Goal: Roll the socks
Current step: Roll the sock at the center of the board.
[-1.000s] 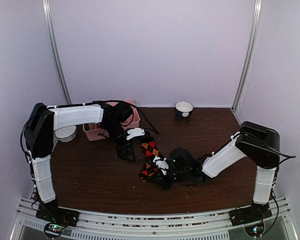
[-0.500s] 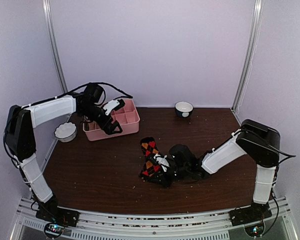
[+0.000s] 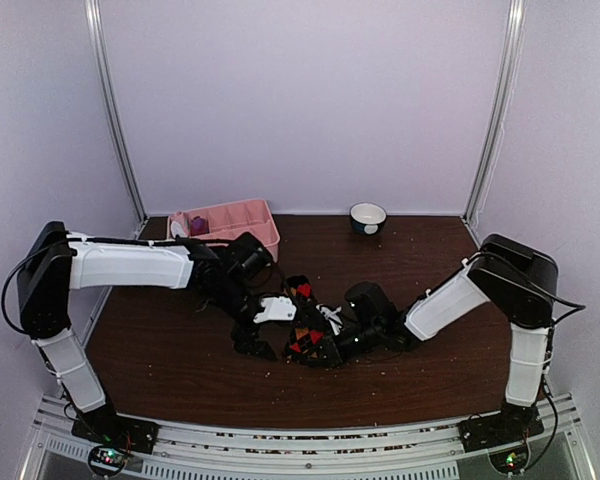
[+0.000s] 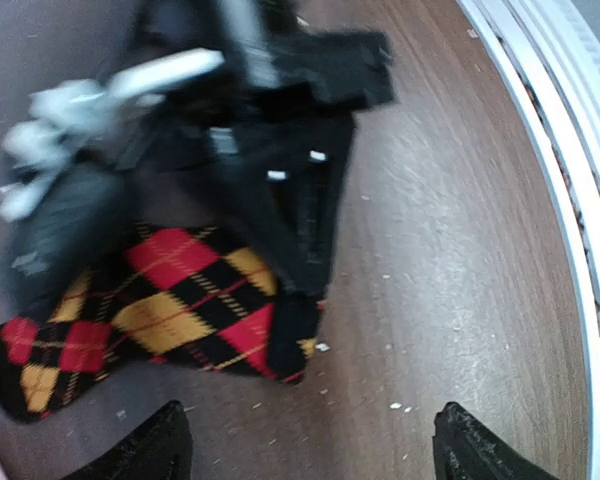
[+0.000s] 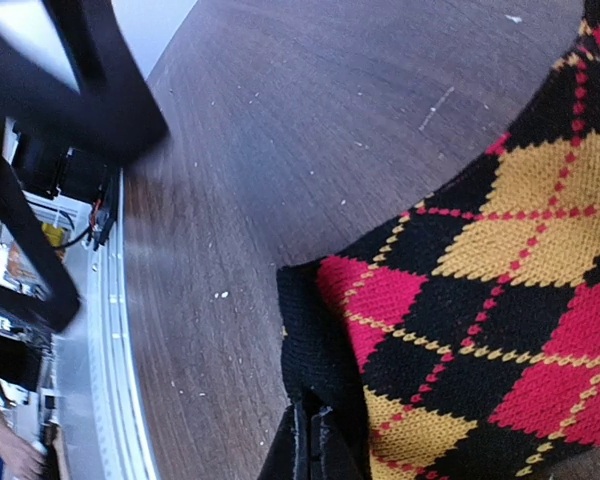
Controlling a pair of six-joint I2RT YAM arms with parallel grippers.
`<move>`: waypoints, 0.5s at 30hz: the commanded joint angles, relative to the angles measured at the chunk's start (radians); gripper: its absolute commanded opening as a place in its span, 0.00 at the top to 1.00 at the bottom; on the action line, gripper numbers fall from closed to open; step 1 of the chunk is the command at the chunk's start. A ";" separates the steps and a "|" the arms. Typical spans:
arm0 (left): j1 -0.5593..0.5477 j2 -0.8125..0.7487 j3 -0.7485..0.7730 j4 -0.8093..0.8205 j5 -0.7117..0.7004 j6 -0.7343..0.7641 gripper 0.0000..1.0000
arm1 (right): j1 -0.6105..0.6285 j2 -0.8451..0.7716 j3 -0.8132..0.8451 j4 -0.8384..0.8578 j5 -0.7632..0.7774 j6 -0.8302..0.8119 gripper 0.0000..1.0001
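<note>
A black sock with orange-red-yellow argyle diamonds (image 3: 302, 318) lies at the table's middle. It also shows in the left wrist view (image 4: 160, 315) and the right wrist view (image 5: 500, 330). My right gripper (image 3: 318, 350) is shut on the sock's black cuff edge, as the right wrist view (image 5: 313, 425) shows. My left gripper (image 3: 256, 340) is open wide and empty, low over the table just left of the sock; in the left wrist view (image 4: 310, 420) the sock lies just beyond its fingertips (image 4: 155, 440). A magenta-purple bit (image 3: 198, 226) lies in the pink tray; I cannot tell whether it is a sock.
The pink compartment tray (image 3: 242, 214) stands at the back left. A small dark bowl (image 3: 368, 217) stands at the back, right of centre. Metal rails (image 3: 280, 445) run along the table's near edge. White crumbs dot the brown tabletop (image 4: 460, 250).
My left arm has swung from the pink tray at the back left down to the table, next to the argyle sock. My right gripper has stayed shut on the sock.
</note>
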 commanded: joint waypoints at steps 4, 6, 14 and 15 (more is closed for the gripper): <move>-0.061 0.115 0.015 0.049 -0.088 0.137 0.24 | -0.025 0.054 0.003 -0.122 -0.024 0.083 1.00; -0.077 0.144 0.029 0.054 -0.114 0.148 0.29 | -0.026 0.057 0.003 -0.122 -0.028 0.088 1.00; -0.109 0.198 0.061 0.074 -0.151 0.143 0.47 | -0.031 0.066 0.002 -0.118 -0.042 0.102 1.00; -0.113 0.202 0.062 0.078 -0.163 0.145 0.48 | -0.034 0.066 0.004 -0.118 -0.044 0.103 1.00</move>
